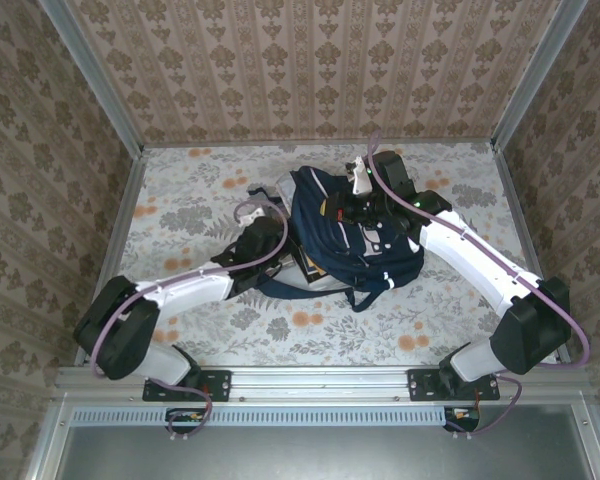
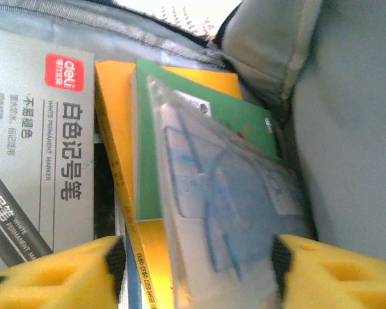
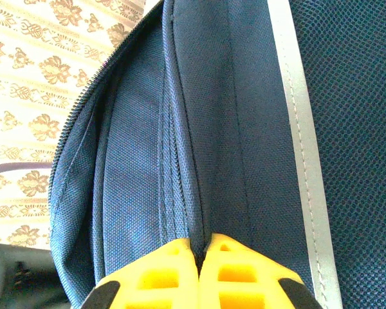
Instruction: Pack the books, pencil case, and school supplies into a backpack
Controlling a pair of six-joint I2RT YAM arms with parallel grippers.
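Found the backpack [image 1: 380, 260] lying in the middle of the table [image 1: 180, 210], mouth to the left. Had the left gripper [image 2: 196, 277] poked into that opening, spread wide, pinching nothing. Spotted just ahead of it, inside: the white packet [image 2: 38, 148] with red print, the orange-yellow book [image 2: 116, 129], the green book [image 2: 244, 116] over it, and a clear plastic sleeve [image 2: 231, 212] on top (contents too blurry to name). Caught the right gripper [image 3: 202, 270] pressed together on a fold of navy backpack fabric.

Resembles a robot test booth: patterned wallpaper panels [image 1: 310, 60] held in aluminium framing [image 1: 92, 75], floral-covered desk [image 1: 190, 200], two arms [image 1: 180, 290] bolted to a metal rail [image 1: 320, 385].
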